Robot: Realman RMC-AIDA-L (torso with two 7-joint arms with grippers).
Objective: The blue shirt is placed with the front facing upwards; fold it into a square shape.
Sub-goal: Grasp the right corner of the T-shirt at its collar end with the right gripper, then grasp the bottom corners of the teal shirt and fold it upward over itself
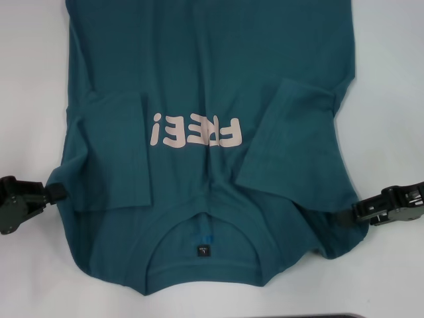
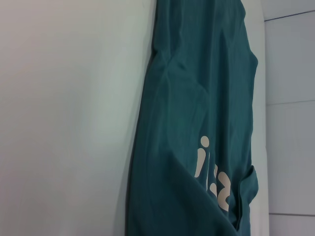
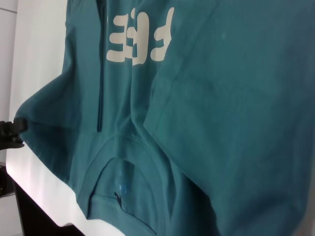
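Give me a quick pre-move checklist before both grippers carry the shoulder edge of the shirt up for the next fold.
1. Front facing up: ok, the "FREE!" lettering shows on the blue shirt.
2. Sleeves folded in: ok, the left sleeve and right sleeve lie over the chest.
3. Left gripper at the shirt's edge near the shoulder: ok.
4. Right gripper at the opposite edge: ok.
5. Firm grasp on fabric: ok on the left, cannot tell on the right.
6. Collar flat: not ok, fabric around it is wrinkled.
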